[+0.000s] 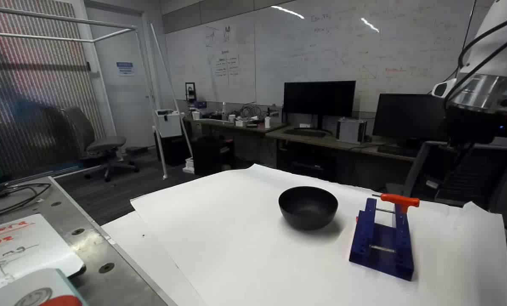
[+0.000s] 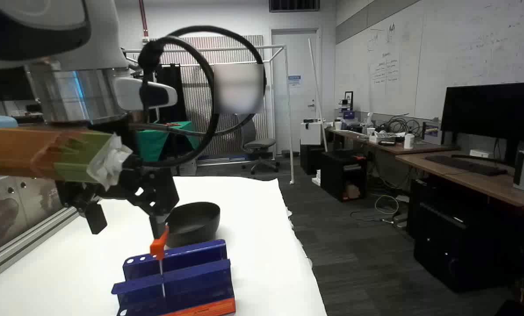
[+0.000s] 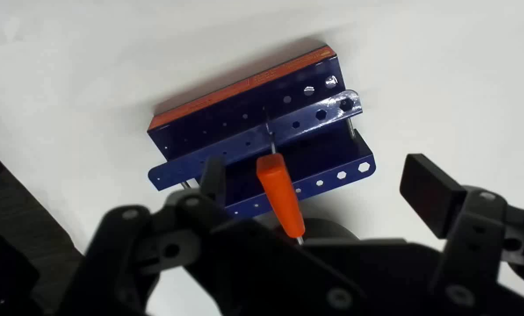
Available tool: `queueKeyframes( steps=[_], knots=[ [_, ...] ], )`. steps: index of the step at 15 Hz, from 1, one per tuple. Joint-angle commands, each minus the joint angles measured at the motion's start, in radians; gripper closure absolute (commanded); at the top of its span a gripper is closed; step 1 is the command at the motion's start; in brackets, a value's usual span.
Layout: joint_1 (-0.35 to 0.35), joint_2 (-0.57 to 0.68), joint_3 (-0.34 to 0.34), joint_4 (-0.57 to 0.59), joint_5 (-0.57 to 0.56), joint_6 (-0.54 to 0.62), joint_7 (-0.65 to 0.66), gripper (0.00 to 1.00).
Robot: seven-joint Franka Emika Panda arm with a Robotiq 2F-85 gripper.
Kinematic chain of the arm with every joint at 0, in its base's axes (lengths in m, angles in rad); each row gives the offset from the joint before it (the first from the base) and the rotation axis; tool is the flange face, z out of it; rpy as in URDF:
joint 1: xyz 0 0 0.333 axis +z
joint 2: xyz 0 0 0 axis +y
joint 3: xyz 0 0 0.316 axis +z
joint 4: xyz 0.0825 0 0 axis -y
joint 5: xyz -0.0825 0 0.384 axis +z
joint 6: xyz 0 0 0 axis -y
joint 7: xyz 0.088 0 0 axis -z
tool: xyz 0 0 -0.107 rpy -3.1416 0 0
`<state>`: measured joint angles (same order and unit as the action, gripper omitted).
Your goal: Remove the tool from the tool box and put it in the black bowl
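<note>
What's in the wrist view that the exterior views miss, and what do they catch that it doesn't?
Only the wrist view: the hexagonal outline of holes in the tool box, and the full length of its orange label.

Only the exterior views: a whiteboard, a monitor, an office chair and the arm's white casing.

Shared: the tool box, the red-orange tool set in it, the white sheet beneath, and the black bowl, apparently mostly hidden behind the gripper in the wrist view.
</note>
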<state>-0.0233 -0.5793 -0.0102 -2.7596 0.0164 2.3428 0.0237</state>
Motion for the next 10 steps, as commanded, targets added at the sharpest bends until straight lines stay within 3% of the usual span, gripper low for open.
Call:
queueKeyframes(
  steps=[1, 3, 6, 10],
  knots=[
    [0.0, 0.0, 0.0, 0.003, 0.0, -0.003, 0.0, 0.0],
    [0.004, 0.016, -0.005, 0.029, 0.007, -0.025, -0.003, 0.0],
    [0.018, 0.129, -0.041, 0.154, 0.018, -0.156, -0.083, 0.0],
    [0.028, 0.269, -0.089, 0.288, 0.066, -0.24, -0.195, 0.0]
  ],
)
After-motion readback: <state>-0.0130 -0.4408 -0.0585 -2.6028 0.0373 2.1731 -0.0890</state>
